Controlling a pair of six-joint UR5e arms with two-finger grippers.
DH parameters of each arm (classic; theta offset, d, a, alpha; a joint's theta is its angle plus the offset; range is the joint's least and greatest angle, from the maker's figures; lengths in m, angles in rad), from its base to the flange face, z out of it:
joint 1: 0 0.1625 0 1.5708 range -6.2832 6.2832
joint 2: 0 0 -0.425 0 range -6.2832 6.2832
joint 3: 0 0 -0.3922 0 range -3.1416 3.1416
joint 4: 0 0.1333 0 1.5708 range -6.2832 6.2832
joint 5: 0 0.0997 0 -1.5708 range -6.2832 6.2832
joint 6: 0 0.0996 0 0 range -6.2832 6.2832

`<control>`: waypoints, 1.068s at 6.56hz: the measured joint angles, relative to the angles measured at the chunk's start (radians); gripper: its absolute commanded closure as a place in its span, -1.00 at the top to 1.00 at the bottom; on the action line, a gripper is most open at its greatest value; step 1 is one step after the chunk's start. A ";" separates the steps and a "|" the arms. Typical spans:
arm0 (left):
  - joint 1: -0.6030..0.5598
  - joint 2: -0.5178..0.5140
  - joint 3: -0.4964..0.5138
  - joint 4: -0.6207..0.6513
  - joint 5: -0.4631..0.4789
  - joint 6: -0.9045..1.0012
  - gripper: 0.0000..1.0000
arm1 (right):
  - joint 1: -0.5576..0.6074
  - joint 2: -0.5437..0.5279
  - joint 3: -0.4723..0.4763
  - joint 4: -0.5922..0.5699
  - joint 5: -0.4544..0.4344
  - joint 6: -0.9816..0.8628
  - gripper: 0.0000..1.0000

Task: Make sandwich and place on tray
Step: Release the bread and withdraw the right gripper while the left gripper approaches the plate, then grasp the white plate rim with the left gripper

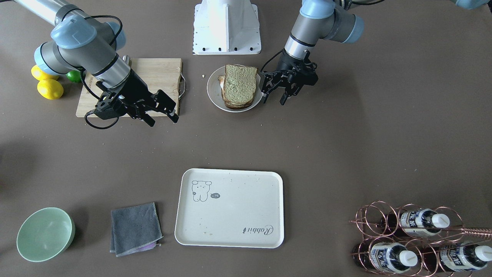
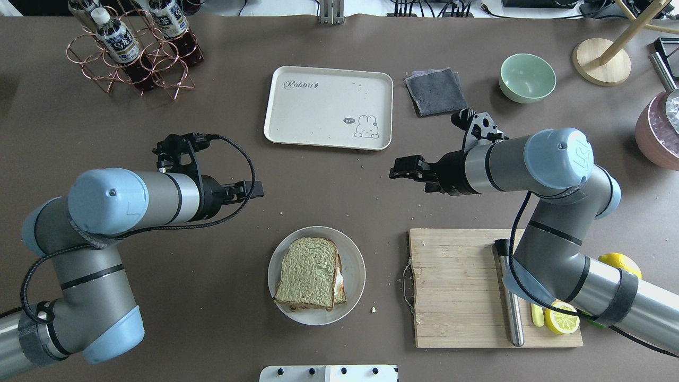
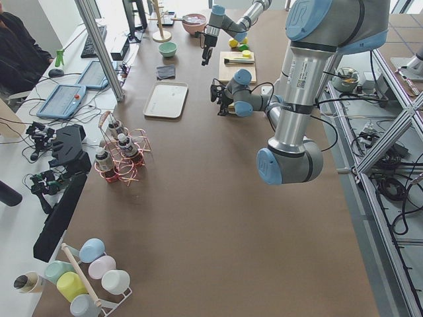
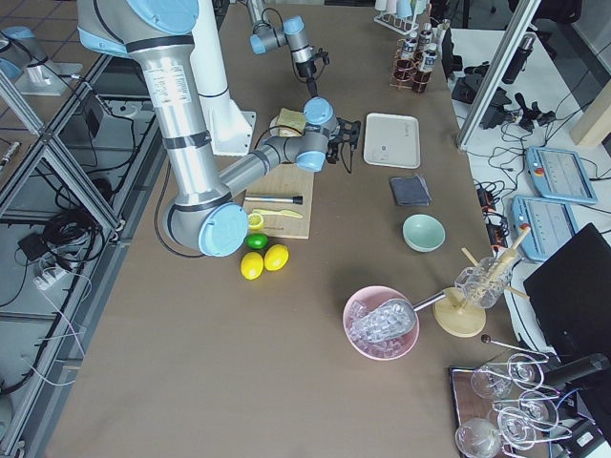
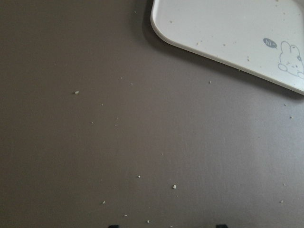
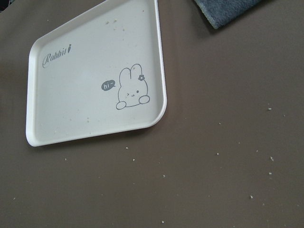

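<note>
The sandwich [image 1: 239, 85] lies on a round grey-white plate [image 1: 212, 92]: a greenish-tan slice on top, another under it, egg white showing at one side [image 2: 339, 281]. The cream tray [image 1: 238, 215] with its drawing and "Rabbit" script sits bare across the table, also in the overhead view [image 2: 318, 111]. My left gripper [image 1: 275, 98] is open and empty, just beside the plate's rim, fingers pointing toward the tray. My right gripper [image 1: 163, 117] is open and empty over the edge of the wooden board. The tray corner shows in the left wrist view [image 5: 228, 33] and most of the tray in the right wrist view [image 6: 85, 95].
A wooden cutting board [image 2: 456, 286] with a metal-handled tool [image 2: 509, 297] and lemon pieces lies beside the plate. Lemons and a lime [image 1: 49, 88] sit past it. A grey cloth [image 1: 135, 227] and green bowl [image 1: 45, 234] flank the tray; a copper bottle rack [image 1: 415, 238] stands opposite.
</note>
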 measured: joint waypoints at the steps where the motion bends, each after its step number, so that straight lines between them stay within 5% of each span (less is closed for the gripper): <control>1: 0.030 0.003 0.002 0.001 0.029 -0.009 0.17 | 0.006 0.000 0.000 0.000 0.000 0.000 1.00; 7: 0.133 0.011 0.006 0.002 0.115 -0.047 -0.13 | 0.024 0.004 -0.007 0.001 0.000 0.001 1.00</control>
